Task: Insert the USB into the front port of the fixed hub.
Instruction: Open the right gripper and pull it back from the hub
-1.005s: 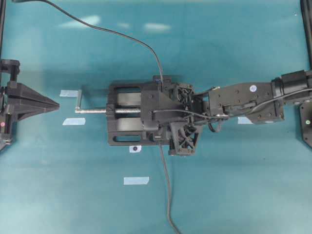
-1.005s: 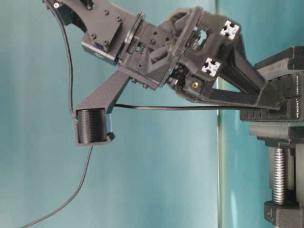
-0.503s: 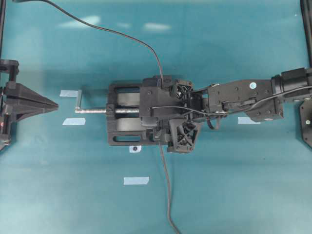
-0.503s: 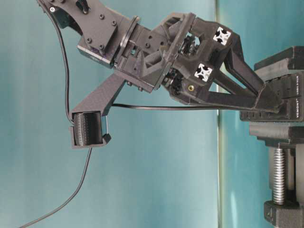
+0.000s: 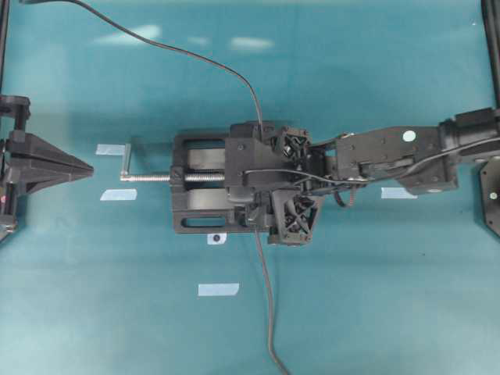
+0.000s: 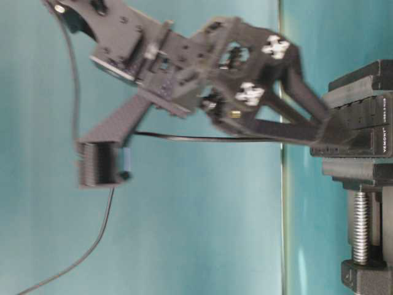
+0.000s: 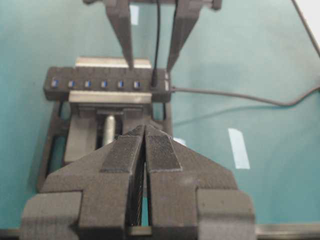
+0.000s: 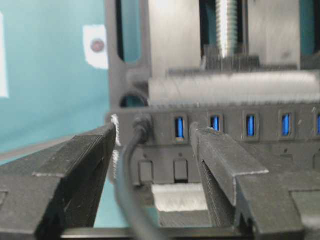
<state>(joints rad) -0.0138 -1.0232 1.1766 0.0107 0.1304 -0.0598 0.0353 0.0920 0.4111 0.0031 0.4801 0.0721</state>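
I see my right pincer [image 8: 155, 165] spread wide, its fingers either side of the USB [image 8: 141, 127], which sits in the fixed hub [image 8: 240, 132]'s end port, touching nothing. My left pincer [image 7: 145, 150] is pressed together, empty, near the counter [image 5: 351, 312]'s left edge.

black vise [image 5: 201, 187] with silver screw handle [image 5: 127, 160], 5 pale tape strips [image 5: 218, 290] on teal table [image 5: 375, 297]
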